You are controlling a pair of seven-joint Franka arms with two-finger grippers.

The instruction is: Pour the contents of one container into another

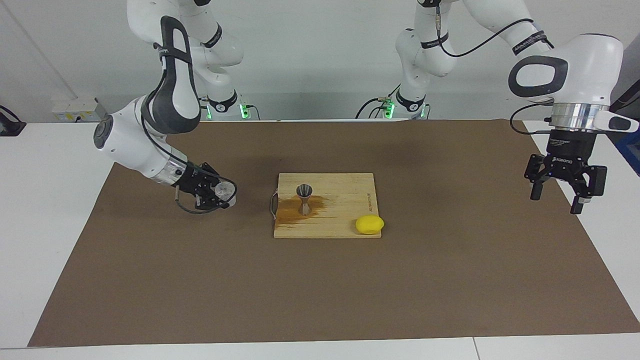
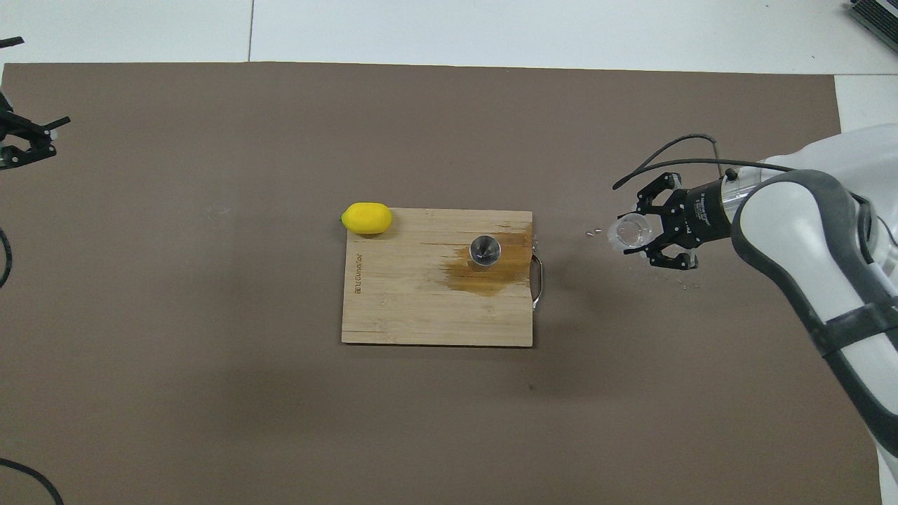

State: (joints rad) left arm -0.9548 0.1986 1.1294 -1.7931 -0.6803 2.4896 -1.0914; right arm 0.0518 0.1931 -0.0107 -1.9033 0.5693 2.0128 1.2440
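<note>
1. The right hand [image 1: 216,195] grasps the clear glass cup [image 1: 224,190] between its 2 fingers, low over the brown mat [image 1: 320,290] at the right arm's end of the tabletop [image 1: 50,165].
2. In the overhead view the glass cup [image 2: 631,231] is held roughly upright, its open mouth pointing up.
3. The metal jigger [image 1: 304,199] stands upright on the wooden board [image 1: 340,205], well apart from the right hand, off toward the middle of the mat.
4. From above, the jigger [image 2: 485,252] sits in a dark wet stain [image 2: 484,277] that spreads across the board's end nearest the right hand, by the board's metal handle [image 2: 539,280].
5. A few small drops or specks [image 2: 595,230] lie on the mat [image 2: 210,386] just ahead of the cup, between the right hand and the board.
6. A yellow lemon [image 1: 369,224] rests at the board's corner toward the left arm's end; in the overhead view the lemon [image 2: 366,217] overlaps the board's edge.
7. The left hand [image 1: 562,192] hangs released, fingers apart and holding nothing, high over the mat's edge at its own end, moving, well apart from the board; its tips [image 2: 28,140] show at the overhead view's edge.
</note>
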